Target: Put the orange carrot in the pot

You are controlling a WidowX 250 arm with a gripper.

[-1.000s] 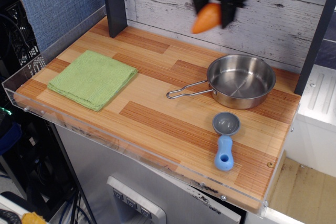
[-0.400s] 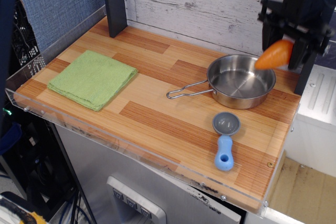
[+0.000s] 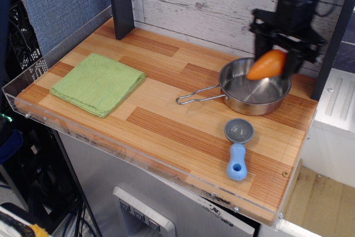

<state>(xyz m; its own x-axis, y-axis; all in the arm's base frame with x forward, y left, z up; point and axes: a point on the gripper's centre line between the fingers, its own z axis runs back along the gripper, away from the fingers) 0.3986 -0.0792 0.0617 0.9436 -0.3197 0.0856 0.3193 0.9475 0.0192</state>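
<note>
My black gripper is shut on the orange carrot, a smooth stubby orange cone that hangs tilted, tip down-left. It is held over the pot, a shallow shiny steel pan at the right back of the wooden table, above the pan's inside and not touching it. The pot's thin wire loop handle points left.
A folded green cloth lies at the left of the wooden table. A small grey scoop with a blue handle lies in front of the pot. A dark post stands at the back left, a plank wall behind.
The gripper with the carrot swung right from the back wall, then came back left and lower; it now hangs over the pot's inside.
</note>
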